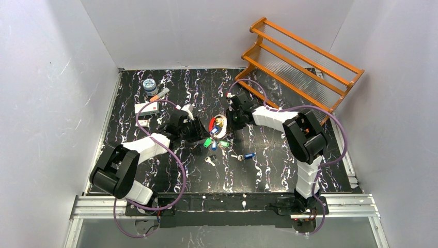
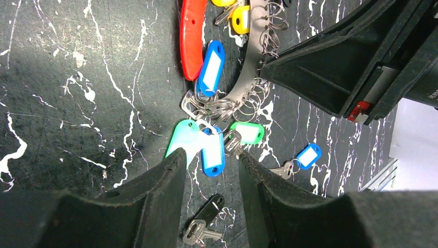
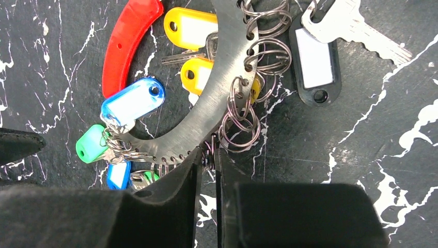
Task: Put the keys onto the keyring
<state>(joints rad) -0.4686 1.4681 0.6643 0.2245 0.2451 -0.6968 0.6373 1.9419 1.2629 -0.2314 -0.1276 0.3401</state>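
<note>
The keyring [image 3: 206, 108] is a curved silver metal band with holes, split rings and a red grip [image 3: 126, 44], lying mid-table [image 1: 219, 126]. Yellow, blue and green tags and a black-tagged key [image 3: 315, 59] hang from it. My right gripper [image 3: 208, 154] is just opening around a small split ring at the band's edge. My left gripper [image 2: 210, 155] stands open, its fingertips [image 2: 175, 157] above the table, short of a blue tag [image 2: 213, 150]. Two loose keys lie nearby, one with a black tag [image 2: 206, 225] and one with a blue tag [image 2: 306, 156].
A wooden rack [image 1: 302, 57] stands at the back right. A blue-lidded jar [image 1: 150, 86], an orange-handled tool [image 1: 160, 94] and a white box [image 1: 147, 107] sit at the back left. White walls enclose the black marbled table [image 1: 268, 170].
</note>
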